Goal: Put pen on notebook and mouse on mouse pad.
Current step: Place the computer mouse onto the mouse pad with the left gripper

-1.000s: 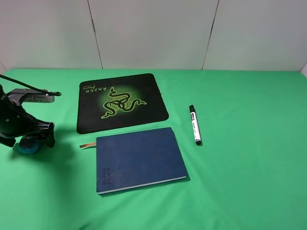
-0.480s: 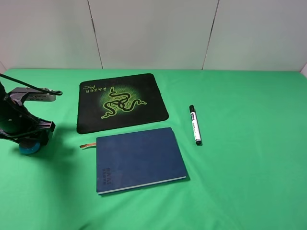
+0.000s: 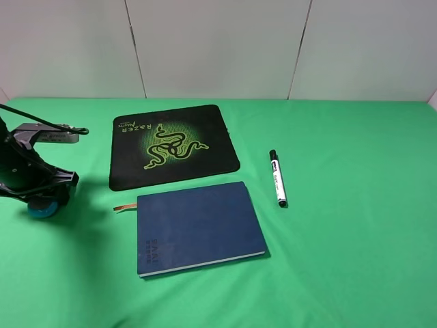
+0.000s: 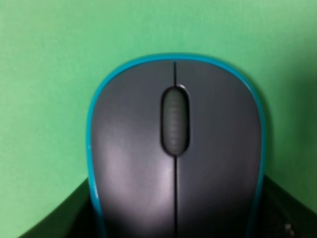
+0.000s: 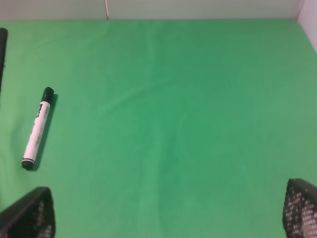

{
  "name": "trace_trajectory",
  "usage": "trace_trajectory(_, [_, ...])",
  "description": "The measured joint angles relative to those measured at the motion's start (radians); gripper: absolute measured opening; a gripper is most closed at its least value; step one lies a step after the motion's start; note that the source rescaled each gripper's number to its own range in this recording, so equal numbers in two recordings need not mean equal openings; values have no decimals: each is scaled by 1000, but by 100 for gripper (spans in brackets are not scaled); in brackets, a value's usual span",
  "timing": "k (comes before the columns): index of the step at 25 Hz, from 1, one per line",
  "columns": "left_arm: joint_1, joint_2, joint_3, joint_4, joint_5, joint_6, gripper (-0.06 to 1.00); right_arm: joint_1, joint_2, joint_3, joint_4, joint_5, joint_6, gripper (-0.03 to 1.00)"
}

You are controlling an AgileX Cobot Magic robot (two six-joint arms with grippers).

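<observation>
The grey, teal-sided mouse (image 4: pixel 176 148) rests on the green cloth at the far left, and only a teal sliver of the mouse (image 3: pixel 39 212) shows in the exterior view. My left gripper (image 3: pixel 42 200) sits down over it, its dark fingers (image 4: pixel 64 220) lying against both sides, shut on the mouse. The black mouse pad (image 3: pixel 174 145) with its green snake emblem lies to the right of the mouse and further back. In front of the pad lies the closed navy notebook (image 3: pixel 198 227). The pen (image 3: pixel 277 178) lies on the cloth to the notebook's right, also seen as the pen (image 5: pixel 37 128). My right gripper (image 5: pixel 163 213) hangs open, empty and well away from the pen.
A tan ribbon bookmark (image 3: pixel 123 206) pokes out of the notebook's left side. Pale wall panels (image 3: pixel 218 48) close off the back of the green table. A black cable (image 3: pixel 34 121) runs over the left arm.
My left gripper has closed on the mouse. The pen, notebook and mouse pad have not moved.
</observation>
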Motion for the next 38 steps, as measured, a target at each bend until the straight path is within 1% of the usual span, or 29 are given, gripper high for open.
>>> trace_trajectory(7, [0,-124,-54,-2,130,0,2,0,0,0,0,0,0,100])
trace_trajectory(9, [0,-161,-80,-20,183,0,2,0,0,0,0,0,0,100])
trace_trajectory(13, [0,-193,-162,-71,325,0,2,0,0,0,0,0,0,100])
trace_trajectory(14, [0,-193,-188,-71,361,0,2,0,0,0,0,0,0,100])
trace_trajectory(16, [0,-193,-234,-71,407,0,2,0,0,0,0,0,0,100])
trace_trajectory(20, [-9,-189,-330,-71,453,0,2,0,0,0,0,0,0,100])
trace_trajectory(22, [-37,-162,-384,-65,489,8,2,0,0,0,0,0,0,100])
trace_trajectory(27, [-169,5,-526,-40,576,21,2,0,0,0,0,0,0,100])
trace_trajectory(31, [-259,130,-672,-26,596,3,2,0,0,0,0,0,0,100])
trace_trajectory(38, [-366,332,-946,-19,630,-4,2,0,0,0,0,0,0,100])
